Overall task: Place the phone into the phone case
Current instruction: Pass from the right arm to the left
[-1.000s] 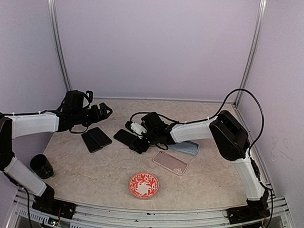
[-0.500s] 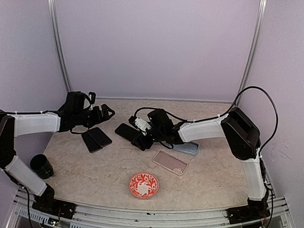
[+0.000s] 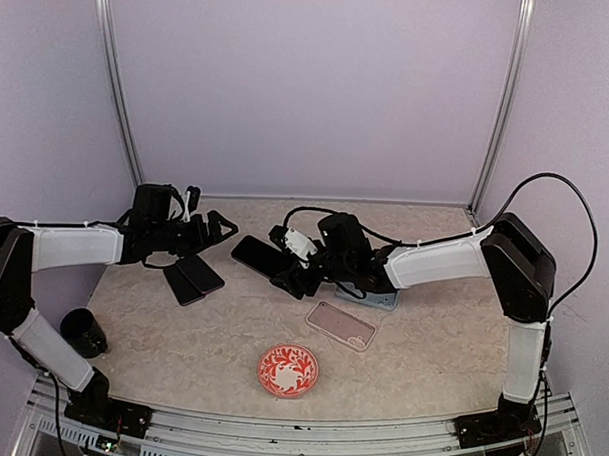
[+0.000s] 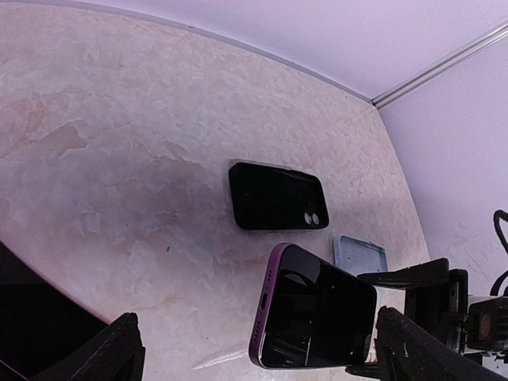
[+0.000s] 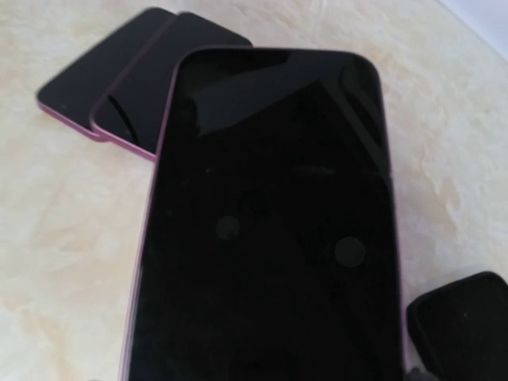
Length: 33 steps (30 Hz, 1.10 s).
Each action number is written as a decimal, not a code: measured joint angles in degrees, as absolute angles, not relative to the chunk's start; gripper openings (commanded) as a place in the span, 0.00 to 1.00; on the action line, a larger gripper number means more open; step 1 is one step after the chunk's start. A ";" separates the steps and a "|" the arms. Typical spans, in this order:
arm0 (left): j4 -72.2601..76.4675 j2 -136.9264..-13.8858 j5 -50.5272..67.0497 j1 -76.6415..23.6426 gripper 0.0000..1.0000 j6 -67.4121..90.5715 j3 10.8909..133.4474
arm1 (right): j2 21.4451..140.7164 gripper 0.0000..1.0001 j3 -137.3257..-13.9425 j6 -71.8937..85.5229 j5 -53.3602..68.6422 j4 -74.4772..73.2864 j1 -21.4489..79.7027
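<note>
Right hand (image 3: 291, 273) grips phone (image 3: 256, 254) by one end, frame centre. Left hand (image 3: 212, 231) spread wide, empty, upper left. Clear case (image 3: 341, 324) lies lower centre: best bring phone over it, match edges, seat one corner first, press flat.

This is a robot test cell in a lab, not a home or a shop. A small bench (image 3: 180, 344) with a marble-look top is boxed in by plain lilac walls (image 3: 309, 88) and slim metal corner posts (image 3: 117, 81). A white-and-black left arm (image 3: 74, 248) and right arm (image 3: 443, 261) stand on a metal rail (image 3: 307, 428) at its near edge, with a bare black cable (image 3: 558, 176) looping free.
</note>
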State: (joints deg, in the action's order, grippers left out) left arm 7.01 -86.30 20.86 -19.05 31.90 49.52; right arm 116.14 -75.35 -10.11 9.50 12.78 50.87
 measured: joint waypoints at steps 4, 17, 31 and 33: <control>6.96 -87.22 24.47 -19.05 0.99 31.64 49.84 | 113.01 0.62 -71.79 -11.44 10.79 14.87 50.87; 6.68 -89.56 37.30 -19.44 0.93 31.22 53.34 | 107.46 0.62 -66.72 -17.17 12.32 18.20 52.40; 4.91 -90.54 45.28 -22.00 0.77 30.63 54.92 | 106.94 0.62 -65.28 -21.21 11.90 20.23 53.91; 4.64 -90.56 45.98 -22.35 0.77 30.61 54.92 | 106.91 0.62 -65.17 -21.61 11.73 20.49 54.04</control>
